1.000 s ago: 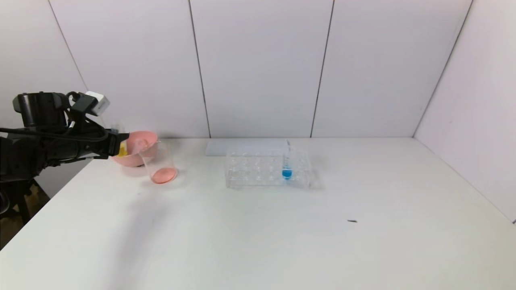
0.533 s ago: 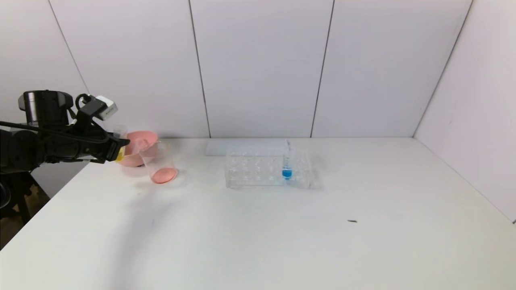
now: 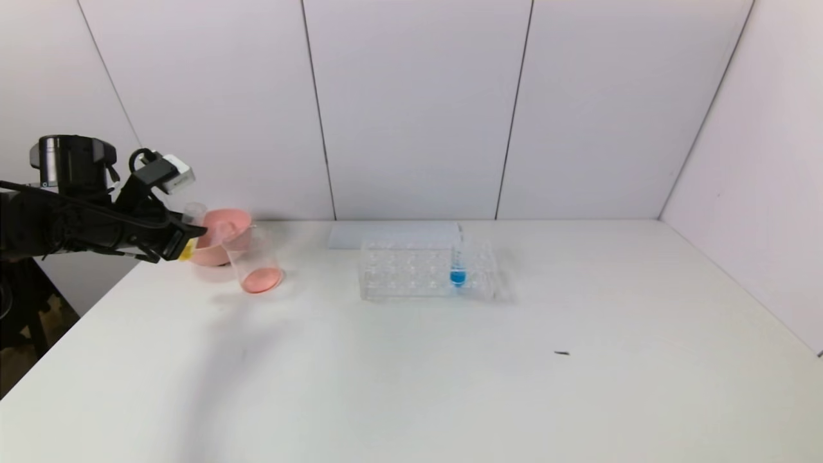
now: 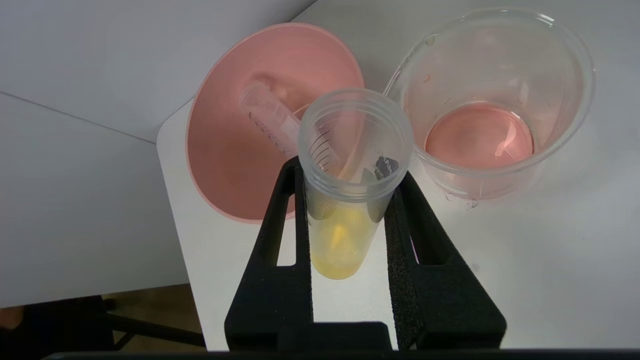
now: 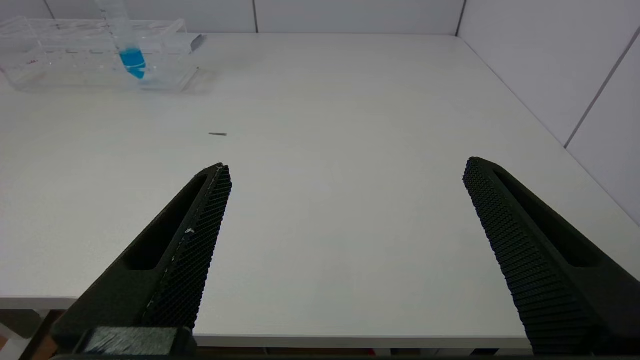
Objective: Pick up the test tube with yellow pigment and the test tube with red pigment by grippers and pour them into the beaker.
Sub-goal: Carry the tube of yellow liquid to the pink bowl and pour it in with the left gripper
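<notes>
Left gripper (image 4: 350,210) clamped on clear yellow-pigment test tube (image 4: 345,200), beside clear glass beaker (image 4: 492,100), right gripper (image 5: 345,175) spread wide, holding nothing.

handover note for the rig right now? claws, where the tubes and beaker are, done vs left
Left claw: shut on the yellow tube, held by the pink bowl and beaker.
Right claw: open, empty, over the table's near right edge.
Beaker holds pinkish-red liquid. A clear tube lies in the bowl. Blue tube stands in the rack.
Done: red apparently poured.
Left: the yellow liquid sits in its tube, not yet poured into the beaker.
</notes>
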You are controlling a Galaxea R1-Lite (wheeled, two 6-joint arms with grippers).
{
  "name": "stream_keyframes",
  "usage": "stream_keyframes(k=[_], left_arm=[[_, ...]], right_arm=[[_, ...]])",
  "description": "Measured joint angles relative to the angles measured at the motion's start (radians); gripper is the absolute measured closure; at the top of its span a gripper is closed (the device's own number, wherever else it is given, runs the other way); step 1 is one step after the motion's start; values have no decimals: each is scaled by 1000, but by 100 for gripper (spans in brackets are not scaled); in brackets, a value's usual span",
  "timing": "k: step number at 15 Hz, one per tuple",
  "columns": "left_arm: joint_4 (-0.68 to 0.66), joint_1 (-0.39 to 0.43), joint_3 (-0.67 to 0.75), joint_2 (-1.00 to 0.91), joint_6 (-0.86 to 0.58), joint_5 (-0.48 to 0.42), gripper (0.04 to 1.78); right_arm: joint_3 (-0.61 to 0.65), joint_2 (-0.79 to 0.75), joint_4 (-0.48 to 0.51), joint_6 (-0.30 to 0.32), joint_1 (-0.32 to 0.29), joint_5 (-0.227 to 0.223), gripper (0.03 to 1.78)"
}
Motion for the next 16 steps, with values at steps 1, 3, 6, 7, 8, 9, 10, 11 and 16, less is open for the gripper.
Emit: stream_keyframes(k=[1,3,6,7,8,9,10,11,16], left_arm=[[21,3,-10,0,21,-18,138],[76,8,-35,0,58,-33,138],[168,13,-84,1,125,-35,138],[203,14,-103,1,146,-35,138],[239,16,-124,2,159,-35,138],[266,17,-144,4,170,-36,138],[272,19,-153,4,186,-37,138],[274,23,-162,5,211,-39,138],[393,28,-235,5,308,-41,138]], right_arm=[[0,0,0,0,0,0,11],[0,0,0,0,0,0,11],[0,0,0,0,0,0,11],[0,0,0,0,0,0,11],[0,0,0,0,0,0,11],[0,0,0,0,0,0,11],[0,0,0,0,0,0,11],[0,0,0,0,0,0,11],[0,0,0,0,0,0,11]])
